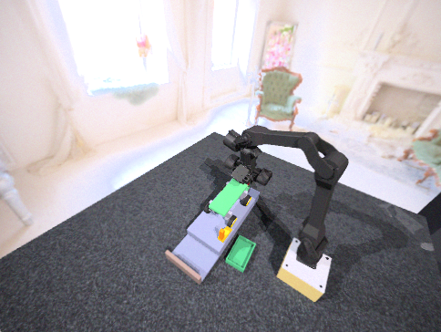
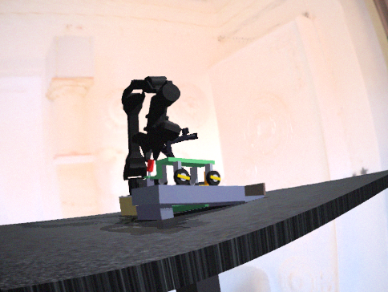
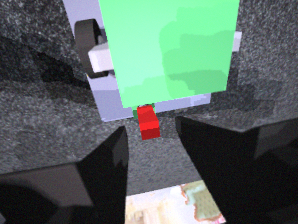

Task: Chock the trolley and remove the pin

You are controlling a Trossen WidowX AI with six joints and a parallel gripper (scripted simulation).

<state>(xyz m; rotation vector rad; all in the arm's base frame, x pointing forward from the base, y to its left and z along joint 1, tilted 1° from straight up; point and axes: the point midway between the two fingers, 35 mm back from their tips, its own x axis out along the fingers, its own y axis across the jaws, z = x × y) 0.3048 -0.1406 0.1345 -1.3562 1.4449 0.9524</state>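
Note:
The green-topped trolley (image 1: 229, 198) (image 2: 191, 161) (image 3: 170, 50) stands on the grey-blue ramp (image 1: 193, 256) (image 2: 200, 195) (image 3: 106, 102). The yellow chock with its orange handle (image 1: 222, 234) (image 2: 206, 179) is on the downhill side of the near lower wheel (image 1: 232, 222), close against it; whether they touch is too small to tell. The red-headed stop pin (image 2: 151, 165) (image 3: 149, 124) stands at the uphill end. My gripper (image 2: 151, 156) (image 3: 150, 126) is open above it, one finger on each side of the red head in the wrist view, with gaps on both sides. The green tray (image 1: 241, 254) holds nothing visible.
The ramp ends downhill at a brown stop board (image 1: 183, 266) (image 2: 255, 189). The tray sits beside the ramp, between it and the arm's base (image 1: 304, 274). The trolley's deck edge is close to the pin. The dark table (image 1: 114, 237) (image 2: 80, 249) surrounds them.

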